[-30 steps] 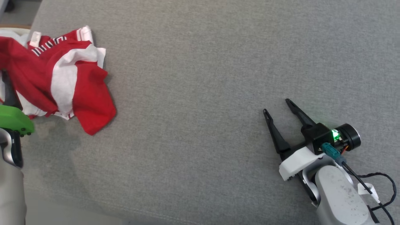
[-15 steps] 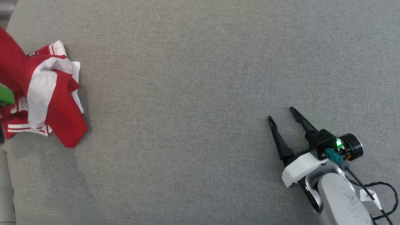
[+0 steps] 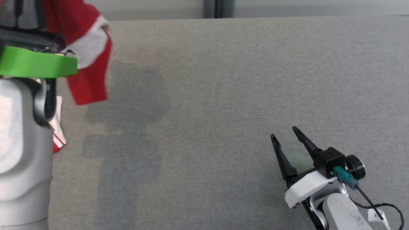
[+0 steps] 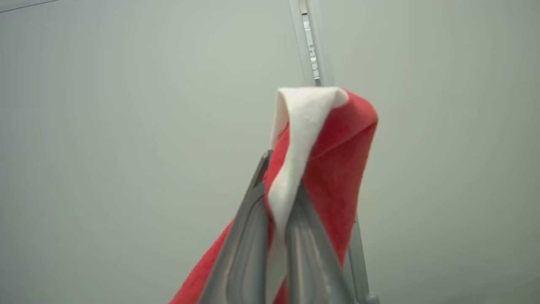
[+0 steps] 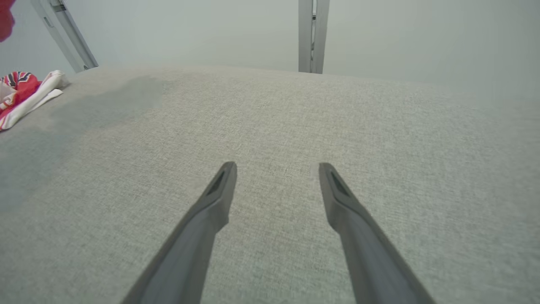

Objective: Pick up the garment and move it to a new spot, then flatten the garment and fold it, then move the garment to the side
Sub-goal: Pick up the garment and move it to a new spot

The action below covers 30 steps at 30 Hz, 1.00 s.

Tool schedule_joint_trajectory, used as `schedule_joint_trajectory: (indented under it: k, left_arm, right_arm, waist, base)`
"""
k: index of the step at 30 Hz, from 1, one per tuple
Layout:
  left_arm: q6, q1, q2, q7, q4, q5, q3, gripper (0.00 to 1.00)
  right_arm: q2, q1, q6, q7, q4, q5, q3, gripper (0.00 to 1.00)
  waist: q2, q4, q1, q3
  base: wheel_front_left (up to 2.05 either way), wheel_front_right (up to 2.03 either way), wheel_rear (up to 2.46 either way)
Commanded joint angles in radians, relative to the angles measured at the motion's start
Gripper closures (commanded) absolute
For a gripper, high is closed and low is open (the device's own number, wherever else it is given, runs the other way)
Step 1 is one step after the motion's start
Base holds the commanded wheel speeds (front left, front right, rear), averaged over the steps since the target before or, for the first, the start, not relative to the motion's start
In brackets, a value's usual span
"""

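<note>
The garment [image 3: 88,64] is red and white and hangs off the grey surface at the head view's upper left, beside my raised left arm with its green band [image 3: 35,62]. In the left wrist view my left gripper [image 4: 280,179] is shut on a bunched fold of the garment [image 4: 337,147], which sticks up past the fingertips. A striped red and white end [image 5: 25,93] lies on the surface at the left of the right wrist view. My right gripper [image 3: 282,132] rests low at the lower right, open and holding nothing [image 5: 277,166].
A grey fabric surface [image 3: 223,95] stretches across the view, its far edge near the top. Behind it is a pale wall with a metal upright [image 3: 219,8]. A black cable [image 3: 380,207] loops beside my right forearm.
My left gripper has shut on the garment and lifted it off the surface. The head camera has tilted up, bringing the far edge into view. The right gripper stays open.
</note>
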Motion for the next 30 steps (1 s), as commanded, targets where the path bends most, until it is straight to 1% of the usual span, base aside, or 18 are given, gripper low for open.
schedule_joint_trajectory:
  k: [1, 5, 8, 12, 14, 15, 16, 17, 18, 23, 30]
  left_arm:
    - [-0.002, 0.012, -0.015, -0.001, -0.013, -0.018, -0.021, 1.00]
    - [-0.002, 0.030, -0.070, -0.001, -0.036, -0.045, -0.086, 1.00]
    - [-0.002, 0.050, -0.118, -0.001, -0.025, -0.071, -0.129, 1.00]
    - [-0.002, 0.096, -0.166, -0.001, 0.031, -0.099, -0.171, 1.00]
    - [-0.002, 0.129, -0.187, -0.001, 0.075, -0.124, -0.190, 1.00]
    - [-0.002, 0.145, -0.190, -0.001, 0.100, -0.127, -0.194, 0.95]
    - [-0.002, 0.163, -0.192, -0.001, 0.127, -0.120, -0.199, 0.60]
    - [-0.002, 0.180, -0.195, -0.001, 0.148, -0.118, -0.194, 0.12]
    - [-0.002, 0.207, -0.198, -0.001, 0.178, -0.110, -0.190, 0.00]
    - [-0.002, 0.319, -0.206, -0.001, 0.252, -0.063, -0.116, 0.00]
    - [0.014, 0.504, -0.223, -0.001, 0.244, 0.010, 0.052, 0.00]
  right_arm:
    - [-0.003, 0.021, -0.001, 0.000, -0.006, 0.007, -0.002, 0.00]
    - [-0.003, 0.034, -0.001, 0.000, -0.011, 0.013, -0.009, 0.00]
    - [-0.003, 0.043, -0.001, 0.000, -0.015, 0.020, -0.011, 0.00]
    - [-0.003, 0.054, -0.001, 0.000, -0.020, 0.027, -0.015, 0.00]
    - [-0.003, 0.062, -0.001, 0.000, -0.021, 0.031, -0.019, 0.00]
    - [-0.003, 0.064, -0.001, 0.000, -0.021, 0.031, -0.022, 0.00]
    - [-0.003, 0.065, -0.001, 0.000, -0.021, 0.033, -0.029, 0.00]
    - [-0.003, 0.066, -0.001, 0.000, -0.021, 0.037, -0.034, 0.00]
    - [-0.002, 0.069, -0.001, 0.000, -0.022, 0.039, -0.037, 0.00]
    - [-0.003, 0.079, -0.001, 0.000, -0.018, 0.033, -0.054, 0.00]
    - [-0.003, 0.101, -0.001, 0.000, -0.015, 0.034, -0.067, 0.00]
  waist:
    - [-0.0001, -0.121, 0.0000, -0.068]
    - [-0.0001, -0.198, 0.0000, -0.075]
    - [-0.0001, -0.247, 0.0000, -0.073]
    - [-0.0001, -0.288, 0.0000, -0.067]
    - [-0.0001, -0.295, 0.0000, -0.065]
    - [-0.0001, -0.295, 0.0000, -0.064]
    - [-0.0001, -0.296, 0.0000, -0.064]
    - [-0.0001, -0.296, 0.0000, -0.064]
    - [-0.0001, -0.295, 0.0000, -0.065]
    - [-0.0001, -0.279, 0.0000, -0.079]
    - [-0.0001, -0.244, 0.0000, -0.128]
  base:
    - [0.00, 0.00, 0.00]
    - [0.00, 0.00, 0.00]
    - [0.00, 0.00, 0.00]
    - [0.00, 0.00, 0.00]
    - [0.00, 0.00, 0.00]
    - [0.00, 0.00, 0.00]
    - [0.00, 0.00, 0.00]
    - [0.00, 0.00, 0.00]
    - [0.00, 0.00, 0.00]
    - [0.00, 0.00, 0.00]
    - [0.00, 0.00, 0.00]
